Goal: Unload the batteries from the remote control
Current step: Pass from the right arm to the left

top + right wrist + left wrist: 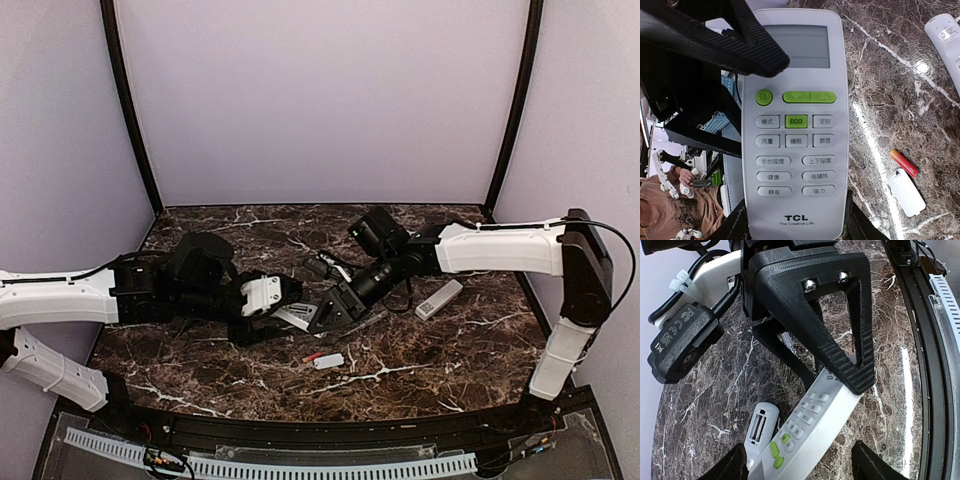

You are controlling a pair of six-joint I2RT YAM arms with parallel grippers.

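My right gripper (796, 226) is shut on the bottom end of a white TCL remote control (794, 125) and holds it above the marble table, button side to the camera. Its battery side is hidden. In the top view the remote (295, 318) lies between my right gripper (333, 308) and my left gripper (284, 297). My left gripper (800, 469) is open, its jaws wide on either side of the remote's (812, 432) other end. One red-orange battery (903, 162) lies on the table beside a small white cover (906, 192); both also show in the top view, the battery (313, 356) left of the cover (329, 361).
A second white remote (438, 299) lies right of centre and shows in the top view. A small grey remote (759, 426) with an open, empty battery bay lies on the table under the held one. Purple walls close three sides.
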